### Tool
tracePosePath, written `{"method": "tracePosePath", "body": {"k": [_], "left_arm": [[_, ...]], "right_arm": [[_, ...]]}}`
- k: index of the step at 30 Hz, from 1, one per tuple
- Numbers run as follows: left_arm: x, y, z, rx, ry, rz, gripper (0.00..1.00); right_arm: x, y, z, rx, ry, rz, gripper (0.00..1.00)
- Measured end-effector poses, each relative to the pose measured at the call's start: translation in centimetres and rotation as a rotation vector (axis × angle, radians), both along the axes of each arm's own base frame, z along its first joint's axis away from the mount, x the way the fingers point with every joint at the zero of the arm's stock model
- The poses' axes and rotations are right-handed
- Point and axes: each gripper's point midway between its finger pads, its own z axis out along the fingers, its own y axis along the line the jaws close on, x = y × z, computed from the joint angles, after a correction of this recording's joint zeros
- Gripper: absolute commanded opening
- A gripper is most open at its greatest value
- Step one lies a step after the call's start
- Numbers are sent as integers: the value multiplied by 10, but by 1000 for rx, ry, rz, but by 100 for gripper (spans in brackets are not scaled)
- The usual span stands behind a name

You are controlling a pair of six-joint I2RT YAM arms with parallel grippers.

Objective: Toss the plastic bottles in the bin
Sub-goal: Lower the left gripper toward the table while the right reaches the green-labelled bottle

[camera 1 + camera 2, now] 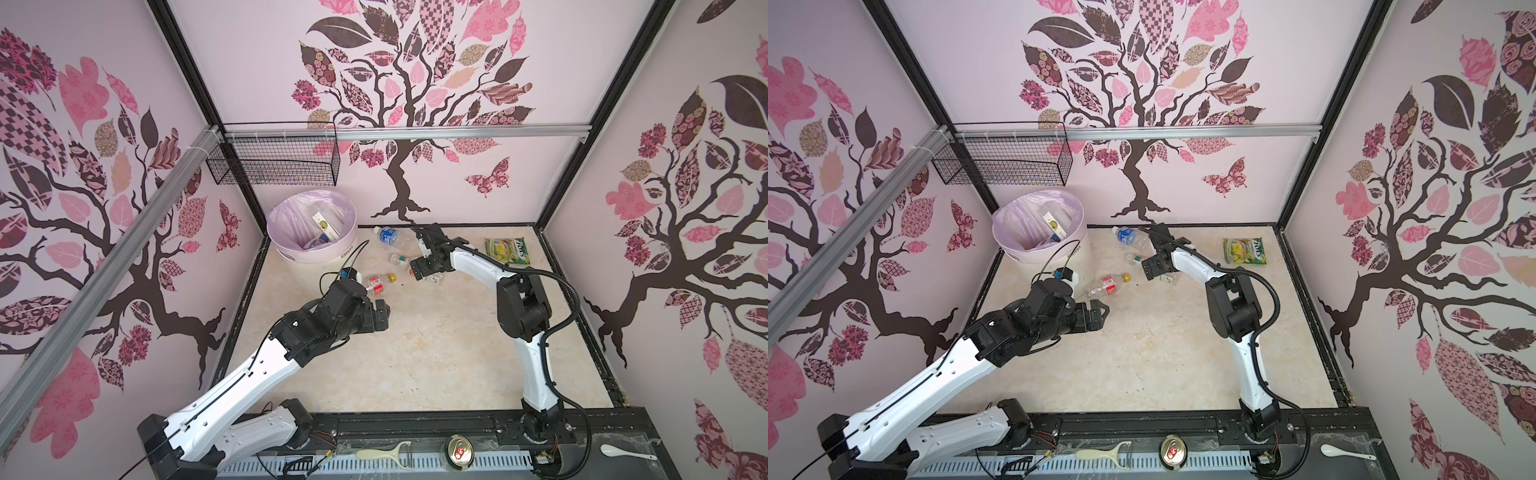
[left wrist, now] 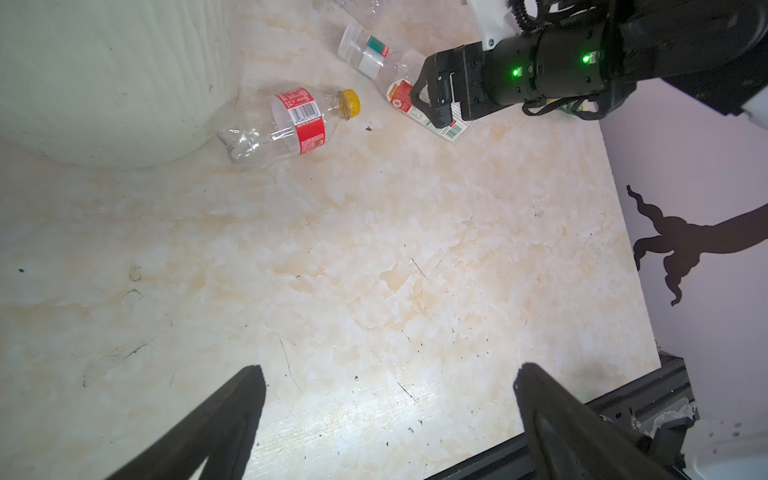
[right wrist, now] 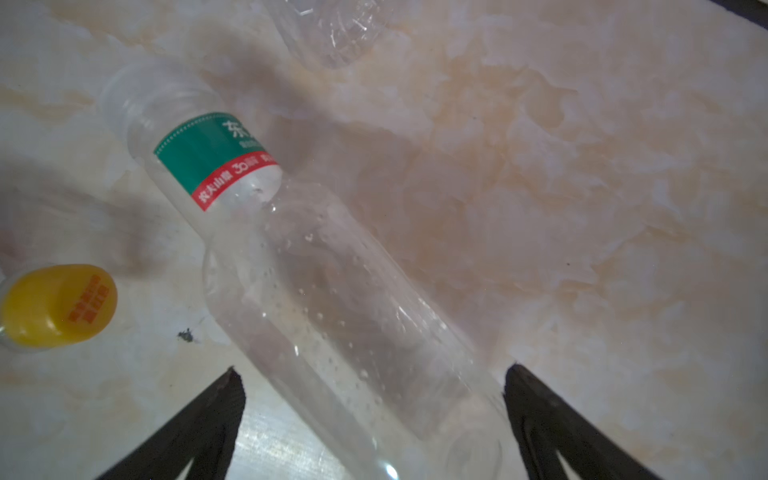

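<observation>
Left gripper (image 2: 390, 368): fingers spread wide, holding nothing.
Right gripper (image 3: 372, 370): fingers spread wide, clamped on nothing; a clear bottle (image 3: 332, 324) lies between them.
Green-label bottle (image 3: 210, 160): the clear bottle between the right fingers, its neck end past the fingertips.
Red-label bottle (image 2: 291, 120): well ahead of the left fingertips, just beside the bin (image 2: 104, 83).
Blue-label bottle (image 1: 386, 235): farther beyond the right fingers.
</observation>
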Motion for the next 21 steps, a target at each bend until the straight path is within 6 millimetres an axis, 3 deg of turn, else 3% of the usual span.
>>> {"method": "tracePosePath", "body": {"k": [11, 15, 21], "left_arm": [[0, 0, -3, -25, 28, 21, 98], [1, -1, -5, -29, 34, 28, 98], [7, -4, -13, -7, 47, 36, 98]], "right_arm": [[-6, -4, -24, -11, 49, -30, 80], [-23, -8, -46, 6, 117, -61, 73], [-49, -12, -45, 48, 157, -85, 66]]}}
